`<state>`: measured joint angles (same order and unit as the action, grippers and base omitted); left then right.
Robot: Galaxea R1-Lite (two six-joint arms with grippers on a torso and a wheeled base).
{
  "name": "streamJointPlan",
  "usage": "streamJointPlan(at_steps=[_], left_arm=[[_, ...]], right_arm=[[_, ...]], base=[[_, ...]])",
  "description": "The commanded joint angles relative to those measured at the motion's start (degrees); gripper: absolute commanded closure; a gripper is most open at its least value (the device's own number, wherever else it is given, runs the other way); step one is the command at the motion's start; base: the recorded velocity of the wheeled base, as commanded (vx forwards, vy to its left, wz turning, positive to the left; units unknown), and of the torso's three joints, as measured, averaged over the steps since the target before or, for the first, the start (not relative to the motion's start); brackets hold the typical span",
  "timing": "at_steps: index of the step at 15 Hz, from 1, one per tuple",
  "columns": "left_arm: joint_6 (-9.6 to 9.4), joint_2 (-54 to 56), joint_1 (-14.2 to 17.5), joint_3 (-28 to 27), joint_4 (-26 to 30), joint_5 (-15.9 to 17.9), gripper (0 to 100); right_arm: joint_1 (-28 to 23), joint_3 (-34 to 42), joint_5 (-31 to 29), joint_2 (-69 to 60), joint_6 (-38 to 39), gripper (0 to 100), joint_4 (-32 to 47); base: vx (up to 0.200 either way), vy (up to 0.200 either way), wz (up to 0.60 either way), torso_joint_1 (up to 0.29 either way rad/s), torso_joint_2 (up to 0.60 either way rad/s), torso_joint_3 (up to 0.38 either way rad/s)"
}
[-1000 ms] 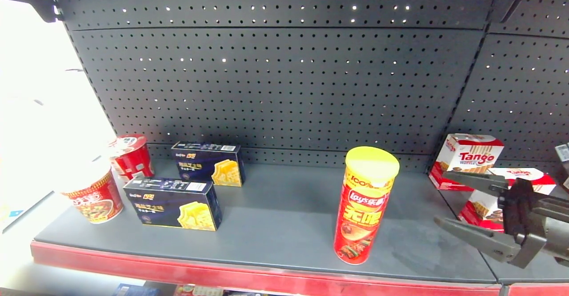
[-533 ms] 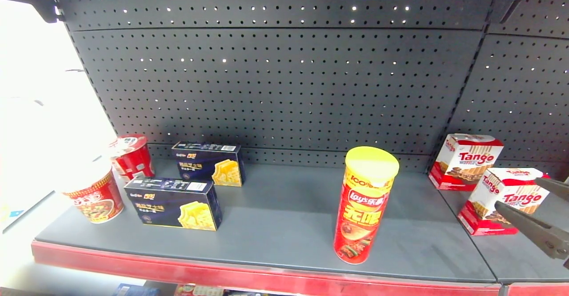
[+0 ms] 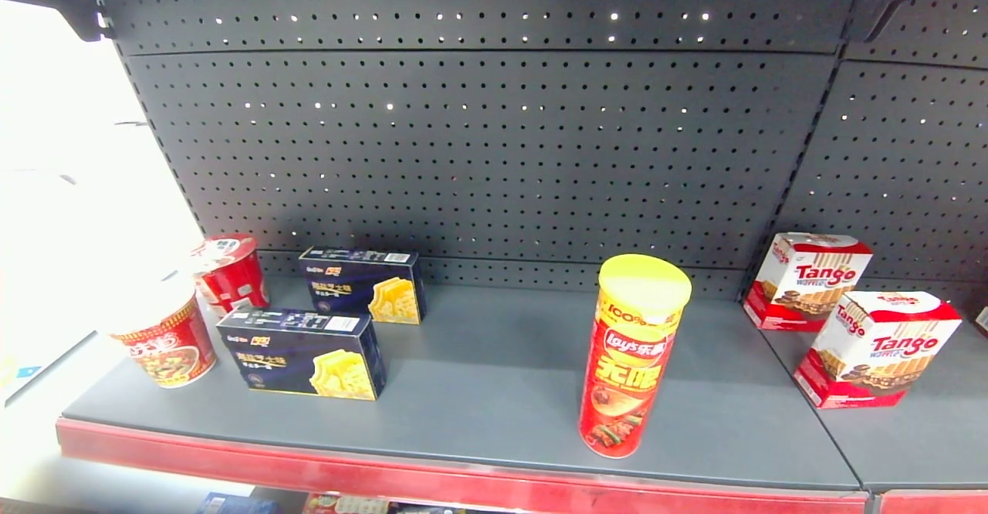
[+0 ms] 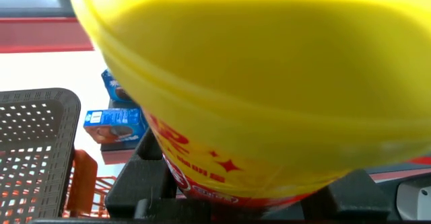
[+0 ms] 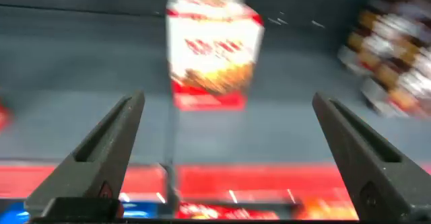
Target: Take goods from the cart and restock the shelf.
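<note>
Restocking is being shown mid-transfer. A held chip can, a smooth red cylinder under a glossy yellow lid, is being clamped by the left gripper close to the black mesh cart. Judged next: it is being readied for lifting and standing upright on the matte grey shelf, probably beside its twin can. The right gripper is being kept wide apart and empty, facing a squarish cardboard wafer box.
</note>
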<state>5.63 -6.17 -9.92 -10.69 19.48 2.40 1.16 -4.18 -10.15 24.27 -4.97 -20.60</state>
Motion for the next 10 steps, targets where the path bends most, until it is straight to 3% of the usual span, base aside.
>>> streamJointPlan(at_steps=[1, 3, 7, 9, 10], left_arm=[[-0.09, 0.02, -0.01, 0.06, 0.03, 0.06, 100], [-0.01, 0.02, -0.01, 0.14, -0.06, 0.15, 100], [-0.01, 0.02, -0.01, 0.23, -0.14, 0.41, 100], [0.34, 0.02, -0.01, 1.37, -2.61, 0.76, 100], [0.34, 0.02, -0.01, 2.43, -5.07, 1.29, 100]], right_arm=[[-3.09, 4.01, -0.48, -15.66, 0.14, 0, 10.32], [-1.51, 2.78, 0.84, -24.27, 0.23, 0, 21.22], [-1.77, 3.13, 1.81, -24.27, 1.28, 0, 19.55], [-1.77, 3.92, 10.24, -24.27, 1.55, 0, 17.70], [-1.77, 4.09, 11.39, -24.27, 2.78, 0, 19.81]], base=[[0.000, 0.000, 0.00, 0.000, 0.00, 0.000], [0.000, 0.000, 0.00, 0.000, 0.00, 0.000], [0.000, 0.000, 0.00, 0.000, 0.00, 0.000], [0.000, 0.000, 0.00, 0.000, 0.00, 0.000], [0.000, 0.000, 0.00, 0.000, 0.00, 0.000]])
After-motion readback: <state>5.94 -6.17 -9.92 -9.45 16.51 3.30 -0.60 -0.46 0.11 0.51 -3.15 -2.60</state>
